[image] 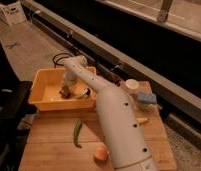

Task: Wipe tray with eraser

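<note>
Gripper (68, 90) is down inside the tray (43, 98), near its middle floor, arm reaching in from the near right. Fingers pinched fully together; something small and brownish sits at the tip, most likely the eraser (65, 92), but I cannot make out its shape or confirm I have hold of it. Tray sits at the far left of the wooden table (49, 145), its yellow walls and rim plainly visible; a darker patch lies on the tray floor just right of my tip. Judgement: wiping step is in hand, tool at floor level. Next move calls for pressing flat and sweeping sideways across the floor without catching the sloping walls. Other items: green pepper (77, 133) on the near board, orange piece (101, 152) nearer still, blue-topped sponge (146, 101) and a pale round lid (131, 84) at far right. No brand, label or writing readable anywhere.
</note>
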`<state>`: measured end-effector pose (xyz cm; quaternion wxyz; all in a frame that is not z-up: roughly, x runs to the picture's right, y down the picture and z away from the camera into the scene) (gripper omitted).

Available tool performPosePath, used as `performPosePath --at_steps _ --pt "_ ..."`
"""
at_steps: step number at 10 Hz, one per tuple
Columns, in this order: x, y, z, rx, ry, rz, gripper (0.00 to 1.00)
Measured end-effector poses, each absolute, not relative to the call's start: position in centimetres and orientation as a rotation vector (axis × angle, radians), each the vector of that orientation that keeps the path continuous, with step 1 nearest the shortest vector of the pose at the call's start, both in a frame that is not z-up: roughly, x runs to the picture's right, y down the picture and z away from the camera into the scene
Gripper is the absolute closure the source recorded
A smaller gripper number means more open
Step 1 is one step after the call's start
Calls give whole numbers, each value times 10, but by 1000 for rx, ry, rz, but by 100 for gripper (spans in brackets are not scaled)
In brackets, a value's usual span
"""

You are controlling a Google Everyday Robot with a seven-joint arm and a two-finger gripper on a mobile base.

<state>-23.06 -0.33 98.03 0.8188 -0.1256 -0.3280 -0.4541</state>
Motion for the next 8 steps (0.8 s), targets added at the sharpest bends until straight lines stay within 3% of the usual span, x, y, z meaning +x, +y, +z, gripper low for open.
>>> performPosePath --at_steps 5,8 --pt "-241 23 947 -300 -754 -971 100" --pt "-201 21 952 -346 -693 -957 100"
